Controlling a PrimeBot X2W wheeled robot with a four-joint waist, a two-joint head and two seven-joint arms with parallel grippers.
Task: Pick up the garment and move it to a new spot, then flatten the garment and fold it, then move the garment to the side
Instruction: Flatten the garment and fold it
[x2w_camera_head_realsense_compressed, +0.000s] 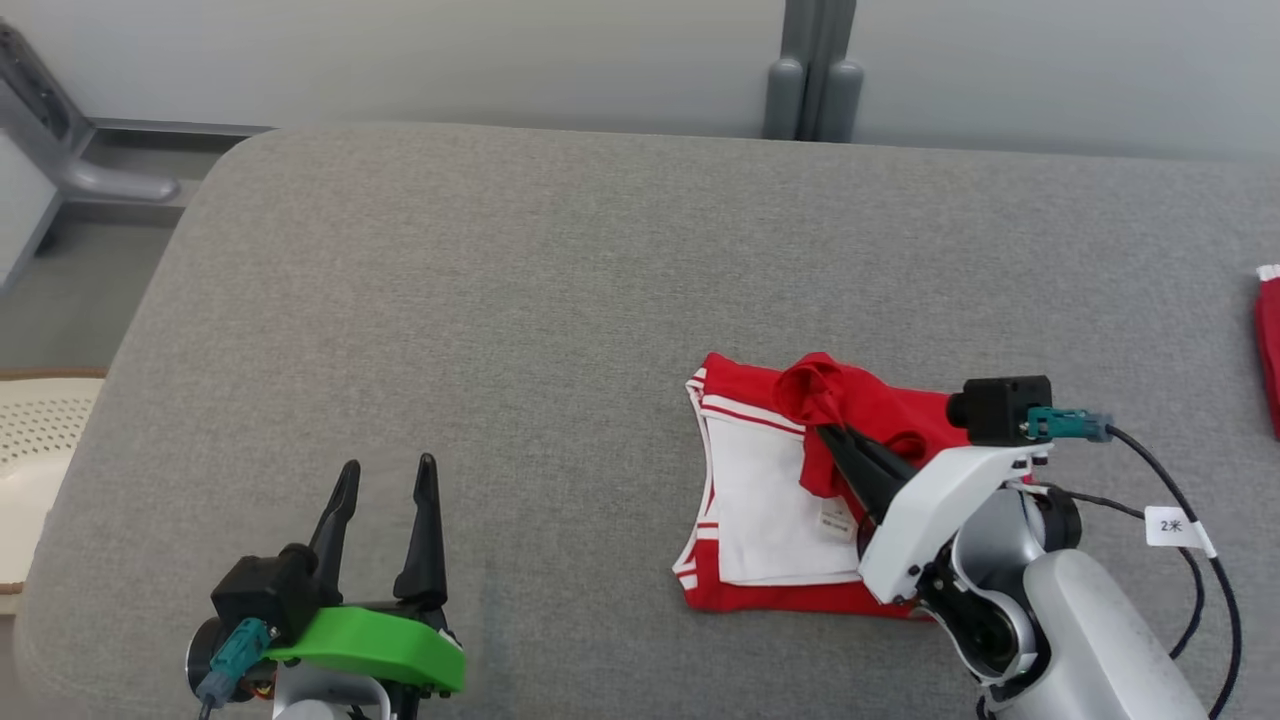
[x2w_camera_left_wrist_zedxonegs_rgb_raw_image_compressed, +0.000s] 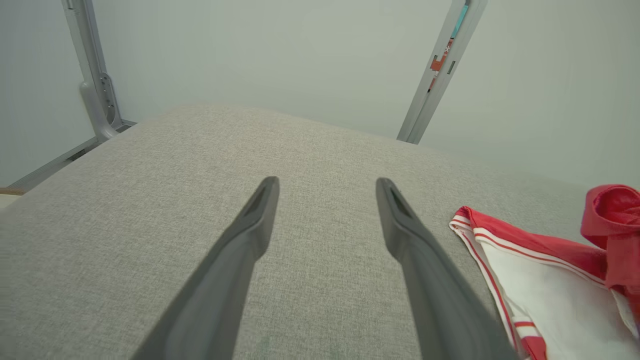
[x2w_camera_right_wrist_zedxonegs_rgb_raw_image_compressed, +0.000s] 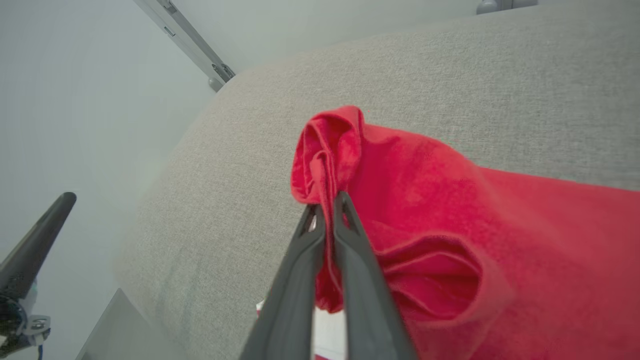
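Pinching fold of garment (x2w_camera_head_realsense_compressed: 760, 490), right hand (x2w_camera_head_realsense_compressed: 822, 428) clamped | left hand (x2w_camera_head_realsense_compressed: 389, 462) wide | striped edge faces left, long axis unclear

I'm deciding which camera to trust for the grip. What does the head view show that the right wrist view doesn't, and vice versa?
The head view adds: the small white label on the red-and-white striped garment, another red cloth at the right edge of the grey fabric table, and both fingers of the open left gripper. The right wrist view adds: how a thin pleat of the garment runs between the fingertips of the shut right gripper. Shared: the garment, the table, and the right gripper clamped on a bunched fold.
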